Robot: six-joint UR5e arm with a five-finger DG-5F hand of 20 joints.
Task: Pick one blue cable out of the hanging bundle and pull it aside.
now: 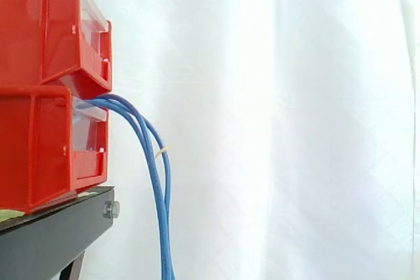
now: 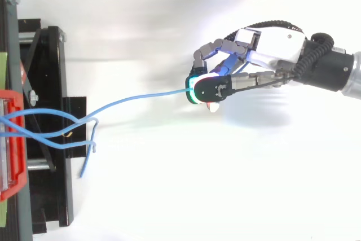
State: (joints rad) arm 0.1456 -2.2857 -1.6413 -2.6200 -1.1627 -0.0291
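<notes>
Pinching one blue cable [image 2: 146, 94] right now: my hand [image 2: 217, 47] is curling its fingers and thumb onto it, with the pads [image 2: 206, 90] glowing green and cyan. From above, that cable is stretching out sideways, well apart from the others, and running back toward the bundle [image 1: 159, 188]. In the side view the bundle is hanging together, spilling out of the lower red bin [image 1: 39, 149] and dropping past the black stand [image 1: 52, 240]. Another red bin [image 1: 39, 24] is sitting on top of it, and the white curtain [image 1: 295, 129] is hanging behind everything.
</notes>
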